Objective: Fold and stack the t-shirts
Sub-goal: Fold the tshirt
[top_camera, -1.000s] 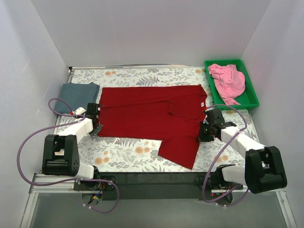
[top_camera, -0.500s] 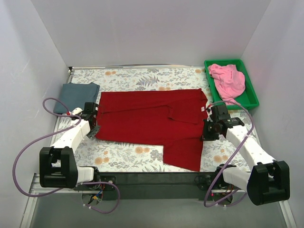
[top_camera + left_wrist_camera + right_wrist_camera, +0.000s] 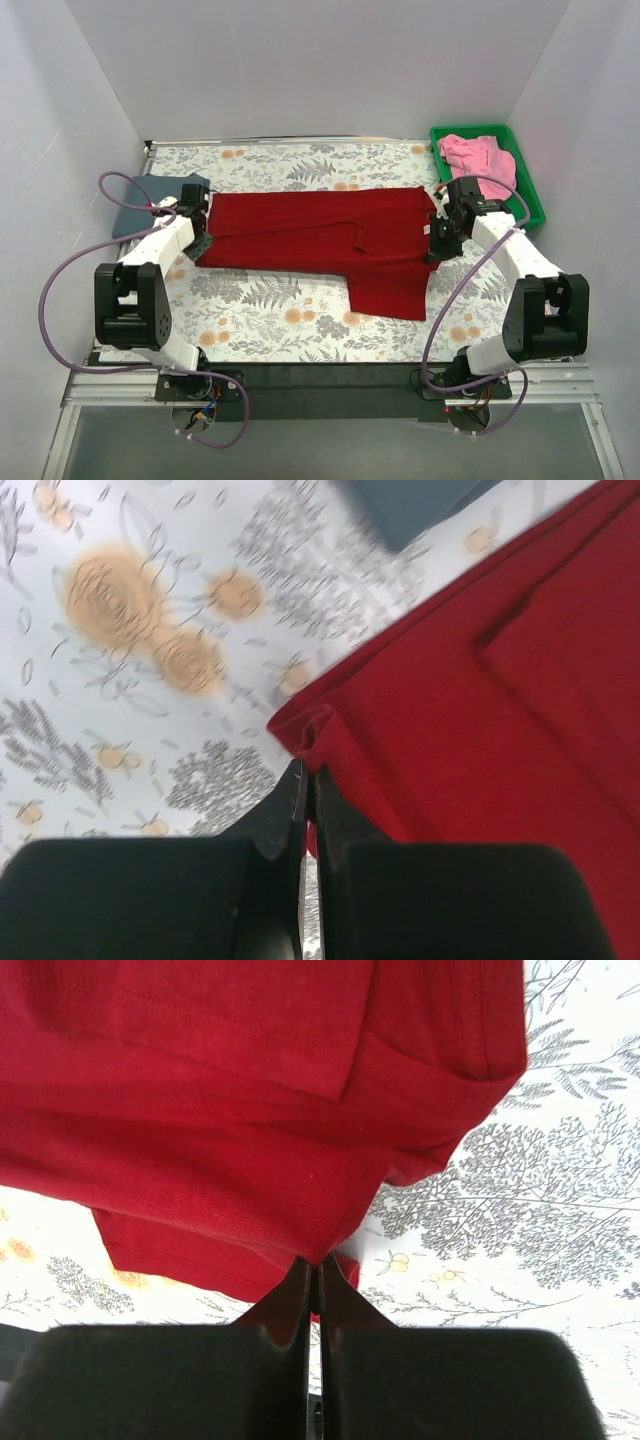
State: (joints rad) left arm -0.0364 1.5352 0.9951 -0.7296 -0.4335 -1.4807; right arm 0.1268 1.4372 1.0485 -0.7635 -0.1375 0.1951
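Note:
The dark red t-shirt [image 3: 320, 232] lies spread across the middle of the floral table, its lower part folded up, one sleeve hanging toward the front [image 3: 388, 290]. My left gripper [image 3: 200, 243] is shut on the shirt's left corner [image 3: 312, 730]. My right gripper [image 3: 434, 252] is shut on the shirt's right edge [image 3: 330, 1230] and holds it slightly lifted. The slate blue-grey t-shirt [image 3: 135, 205] lies folded at the far left, partly behind my left arm; it also shows in the left wrist view [image 3: 410, 505]. The pink t-shirt [image 3: 480, 165] lies crumpled in the bin.
A green plastic bin [image 3: 525, 205] stands at the back right corner. White walls close in the table on three sides. A dark rail [image 3: 320, 375] runs along the near edge between the arm bases.
Both grippers have moved away from the near edge toward the back, lifting the red shirt's sides with them. The shirt now covers a narrower band.

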